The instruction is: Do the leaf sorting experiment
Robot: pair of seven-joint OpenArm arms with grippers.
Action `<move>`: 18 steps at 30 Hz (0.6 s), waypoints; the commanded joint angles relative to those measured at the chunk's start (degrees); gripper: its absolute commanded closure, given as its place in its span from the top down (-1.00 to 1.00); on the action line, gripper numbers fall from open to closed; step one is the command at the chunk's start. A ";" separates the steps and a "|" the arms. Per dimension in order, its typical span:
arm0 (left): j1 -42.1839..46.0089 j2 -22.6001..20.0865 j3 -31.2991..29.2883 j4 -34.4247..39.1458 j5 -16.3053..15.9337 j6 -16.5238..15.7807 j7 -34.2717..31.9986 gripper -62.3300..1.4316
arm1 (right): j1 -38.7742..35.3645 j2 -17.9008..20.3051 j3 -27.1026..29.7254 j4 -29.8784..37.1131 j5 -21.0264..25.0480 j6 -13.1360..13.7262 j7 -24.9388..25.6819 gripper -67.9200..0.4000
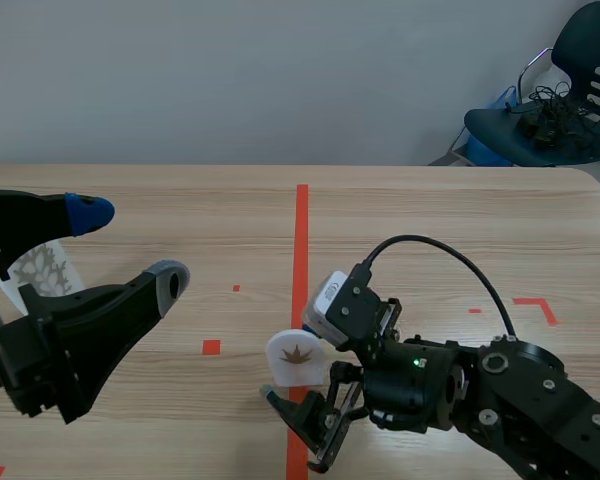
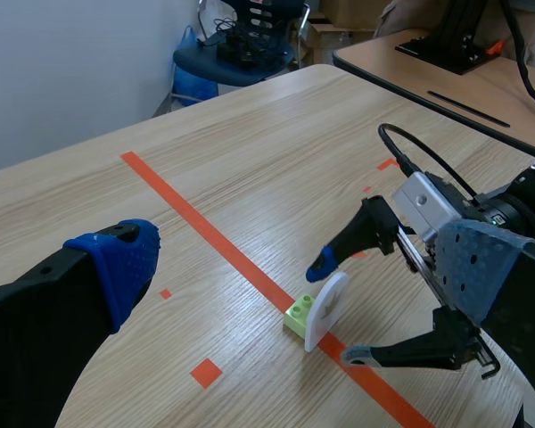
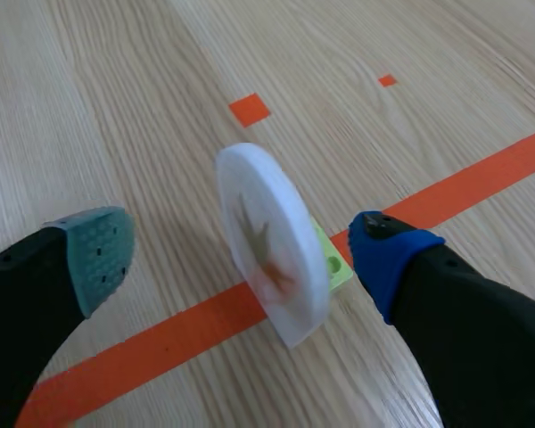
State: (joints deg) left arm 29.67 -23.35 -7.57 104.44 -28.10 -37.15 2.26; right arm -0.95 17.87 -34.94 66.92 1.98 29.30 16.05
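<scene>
- Scene view: leaf disc (image 1: 295, 357) is seen standing on edge on the orange tape line of the bench (image 1: 430, 200), between the spread right jaws. Left jaws are held wide and empty, well apart from it.
- Left wrist view: disc is carried upright on a green block (image 2: 296, 314); right jaws straddle it, no contact seen.
- Right wrist view: disc faces are turned roughly toward the pads (image 3: 98, 254), so a straight closing should pinch it. Right arm is nearer, lying low.
</scene>
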 commanded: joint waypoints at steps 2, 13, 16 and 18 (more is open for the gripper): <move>-0.17 -0.37 -0.26 -0.13 -0.76 0.15 -1.18 1.00 | -0.20 1.20 0.74 1.90 0.76 -0.13 0.66 -0.03; -0.20 -0.37 -0.26 -0.13 -0.76 0.17 -1.18 1.00 | -0.15 1.51 0.90 3.08 0.79 0.44 1.49 -0.80; -0.20 -0.37 -0.26 -0.13 -0.76 0.35 -1.18 1.00 | -0.20 2.71 0.92 5.90 0.83 0.55 1.46 -0.80; -0.20 -0.37 -0.26 -0.13 -0.76 0.37 -1.18 1.00 | -0.50 4.04 1.40 9.27 1.01 0.55 1.11 -0.80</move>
State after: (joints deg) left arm 29.67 -23.35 -7.57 104.44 -28.10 -36.93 2.07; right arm -1.96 20.67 -34.81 73.12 1.96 29.82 16.43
